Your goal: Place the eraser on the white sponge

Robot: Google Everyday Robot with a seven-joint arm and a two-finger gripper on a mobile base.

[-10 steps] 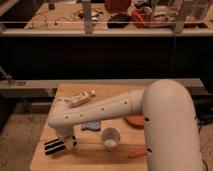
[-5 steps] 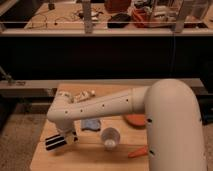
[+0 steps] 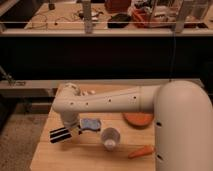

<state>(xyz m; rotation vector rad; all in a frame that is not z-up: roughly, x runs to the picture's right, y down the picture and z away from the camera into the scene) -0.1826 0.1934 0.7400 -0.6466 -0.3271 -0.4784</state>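
The eraser (image 3: 59,135), a black block with pale stripes, hangs just over the front left part of the wooden table (image 3: 50,155). My gripper (image 3: 71,130) reaches down from the white arm's wrist and is shut on the eraser's right end. Behind the arm, near the table's back edge, only a pale sliver of the white sponge (image 3: 89,92) shows; the arm hides the rest of it. The eraser is well in front of and left of the sponge, apart from it.
A small blue lump (image 3: 90,123) lies right beside the gripper. A white cup (image 3: 110,137) stands in front of the lump. An orange disc (image 3: 138,119) and a carrot (image 3: 140,151) lie at the right. My bulky white arm (image 3: 175,125) covers the right side.
The wrist has swung up and to the right, carrying the eraser with it away from the front left corner. The sponge is now mostly hidden behind the arm.
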